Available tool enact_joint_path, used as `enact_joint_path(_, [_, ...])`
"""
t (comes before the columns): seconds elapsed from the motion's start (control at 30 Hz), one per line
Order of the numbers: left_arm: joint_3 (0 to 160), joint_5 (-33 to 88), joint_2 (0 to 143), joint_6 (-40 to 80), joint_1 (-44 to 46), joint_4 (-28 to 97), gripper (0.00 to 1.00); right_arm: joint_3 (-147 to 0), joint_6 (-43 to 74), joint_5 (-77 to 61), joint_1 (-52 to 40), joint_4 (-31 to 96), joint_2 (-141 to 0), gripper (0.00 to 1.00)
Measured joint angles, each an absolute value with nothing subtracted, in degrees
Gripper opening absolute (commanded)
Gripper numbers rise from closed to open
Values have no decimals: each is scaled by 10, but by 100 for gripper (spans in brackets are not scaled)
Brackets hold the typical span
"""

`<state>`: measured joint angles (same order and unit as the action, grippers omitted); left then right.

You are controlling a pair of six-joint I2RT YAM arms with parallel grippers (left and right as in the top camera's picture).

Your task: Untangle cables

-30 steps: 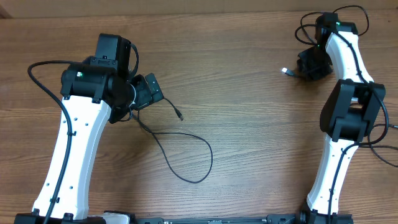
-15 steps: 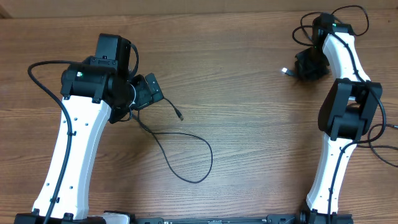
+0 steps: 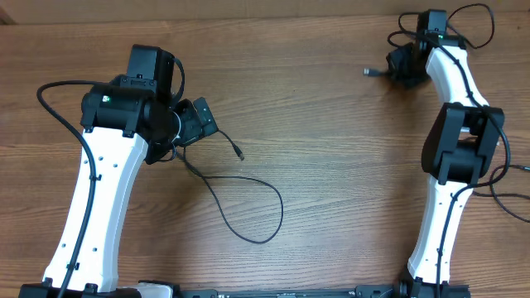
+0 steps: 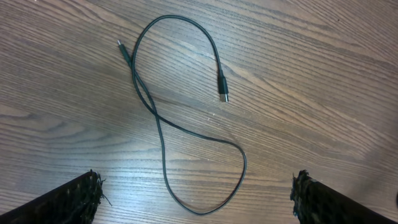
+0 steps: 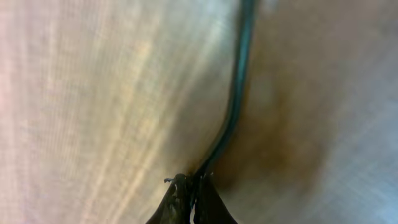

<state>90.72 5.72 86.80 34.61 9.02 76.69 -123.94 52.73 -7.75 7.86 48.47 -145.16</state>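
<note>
The left gripper (image 3: 197, 123) hangs over the brown wooden table (image 3: 331, 165) with its two black fingers (image 4: 81, 198) far apart, and nothing is between them. Under it, on the left half of the table, lies one thin black cable with small plugs (image 4: 160, 134). It rests flat in a loose figure of eight: the strand crosses itself two times, and both plug ends are free. I judge that this cable lies here on purpose, well apart from the other one, because it is already separated. The two crossings are not a knot.

The right gripper (image 5: 189, 198) is at the far right corner of the table, low to the wood. Its fingertips are pressed together on a second thin black cable (image 5: 239, 68), which runs away from the pinch along the surface. In the overhead view a short end with a silver plug (image 3: 367, 72) sticks out from the gripper toward the middle of the table. The pinch near this end probably serves to pull the strand out and lay it straight. How the rest of this cable lies I cannot tell, because the thicker black wires of the arm (image 3: 464, 16) are in the same place.
</note>
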Motion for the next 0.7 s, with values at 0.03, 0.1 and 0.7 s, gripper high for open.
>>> enact_joint_path(0.03, [907, 57, 868, 346, 90, 767, 99, -1239, 527, -81, 79, 472, -1453, 4])
enact_joint_path(0.1, [907, 57, 868, 346, 90, 767, 99, -1239, 527, -87, 79, 441, -1455, 4])
enact_joint_path(0.7, [907, 57, 868, 346, 90, 767, 100, -1324, 507, -176, 178, 491, -1458, 100])
